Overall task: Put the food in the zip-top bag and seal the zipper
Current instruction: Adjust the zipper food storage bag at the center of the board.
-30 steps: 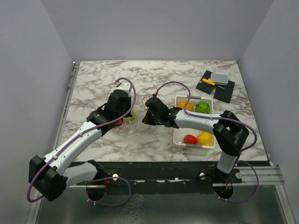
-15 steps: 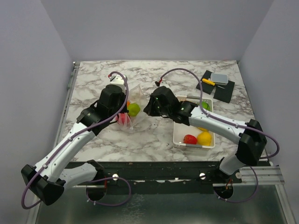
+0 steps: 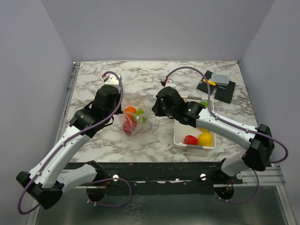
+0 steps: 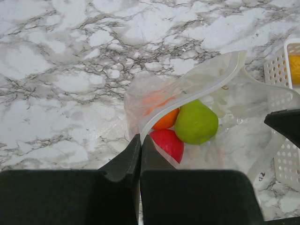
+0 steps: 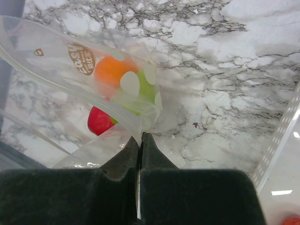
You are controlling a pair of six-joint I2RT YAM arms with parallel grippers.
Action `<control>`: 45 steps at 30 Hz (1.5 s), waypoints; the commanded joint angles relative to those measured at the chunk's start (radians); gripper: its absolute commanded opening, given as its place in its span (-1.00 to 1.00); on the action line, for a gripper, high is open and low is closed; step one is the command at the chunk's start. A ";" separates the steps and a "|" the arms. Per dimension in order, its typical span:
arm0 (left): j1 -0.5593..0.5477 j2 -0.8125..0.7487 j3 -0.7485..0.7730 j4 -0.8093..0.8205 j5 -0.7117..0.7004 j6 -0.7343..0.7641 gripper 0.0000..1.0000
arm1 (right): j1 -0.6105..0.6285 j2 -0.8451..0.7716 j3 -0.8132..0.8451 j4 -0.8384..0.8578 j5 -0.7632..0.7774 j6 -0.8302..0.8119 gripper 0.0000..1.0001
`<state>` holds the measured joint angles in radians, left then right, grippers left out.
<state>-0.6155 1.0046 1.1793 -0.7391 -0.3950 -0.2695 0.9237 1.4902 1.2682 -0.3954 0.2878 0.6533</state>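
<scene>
The clear zip-top bag [image 3: 134,120] hangs between my two grippers over the marble table. Inside it lie pieces of the food: an orange one [image 3: 130,111], a green one [image 3: 141,115] and a red one [image 3: 127,126]. My left gripper [image 4: 140,139] is shut on the pale zipper [image 4: 197,84] at one end of the mouth. At the other end my right gripper [image 5: 140,136] is shut on the zipper [image 5: 70,79]. The mouth gapes between them. More food, red [image 3: 190,139], yellow [image 3: 205,138] and green [image 3: 203,105], sits in the white basket [image 3: 178,136].
The white slotted basket [image 4: 281,70] stands just right of the bag, under my right arm. Black mats [image 3: 224,93] with a grey block [image 3: 220,78] and a small yellow item [image 3: 208,82] lie at the back right. Walls close the table on three sides.
Both grippers have risen and moved apart, spreading the bag's mouth. The bag has come out from under the arms and the fruits inside now show.
</scene>
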 commanded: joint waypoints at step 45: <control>0.001 0.013 -0.232 0.279 0.087 -0.030 -1.00 | 0.001 0.017 -0.023 -0.012 0.022 -0.014 -0.12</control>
<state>-0.6155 1.0275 0.9627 -0.4946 -0.3065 -0.2962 0.9237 1.5757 1.2442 -0.3653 0.2943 0.6529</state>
